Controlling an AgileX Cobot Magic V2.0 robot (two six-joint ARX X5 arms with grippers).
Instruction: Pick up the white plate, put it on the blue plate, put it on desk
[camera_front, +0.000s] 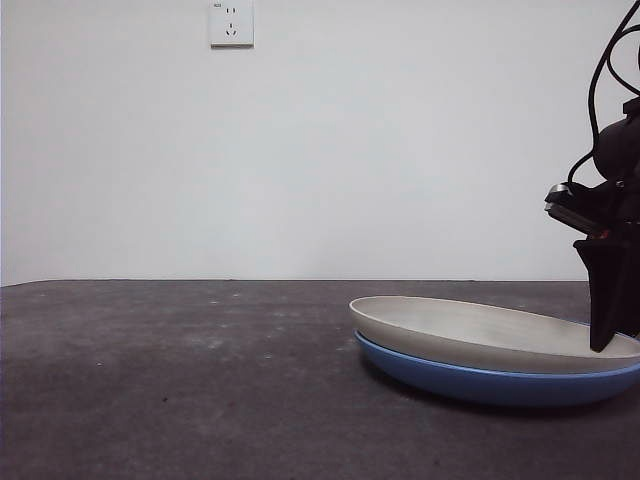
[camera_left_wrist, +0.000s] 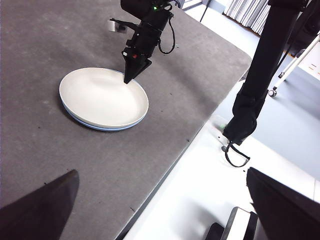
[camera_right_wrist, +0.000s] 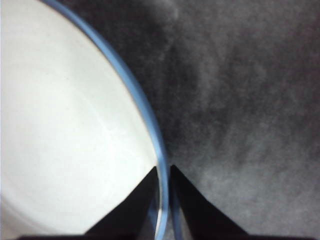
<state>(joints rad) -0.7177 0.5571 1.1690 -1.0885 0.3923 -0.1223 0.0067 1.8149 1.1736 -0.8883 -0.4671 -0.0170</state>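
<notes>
The white plate (camera_front: 480, 335) lies nested in the blue plate (camera_front: 480, 382) on the desk (camera_front: 180, 380), at the right of the front view. My right gripper (camera_front: 603, 345) stands on the stack's right rim. In the right wrist view one jaw is inside the white plate (camera_right_wrist: 65, 140) and the other outside the blue rim (camera_right_wrist: 145, 107). My right gripper (camera_right_wrist: 163, 167) is shut on that rim. The left wrist view shows the stack (camera_left_wrist: 100, 97) and the right gripper (camera_left_wrist: 129, 80) from afar. My left gripper (camera_left_wrist: 161, 172) is open and empty, far from the plates.
The desk's edge (camera_left_wrist: 200, 135) runs close to the plates, with a white surface beyond it. A black arm stand (camera_left_wrist: 260, 75) rises off the desk. A wall socket (camera_front: 231, 22) is high on the white back wall.
</notes>
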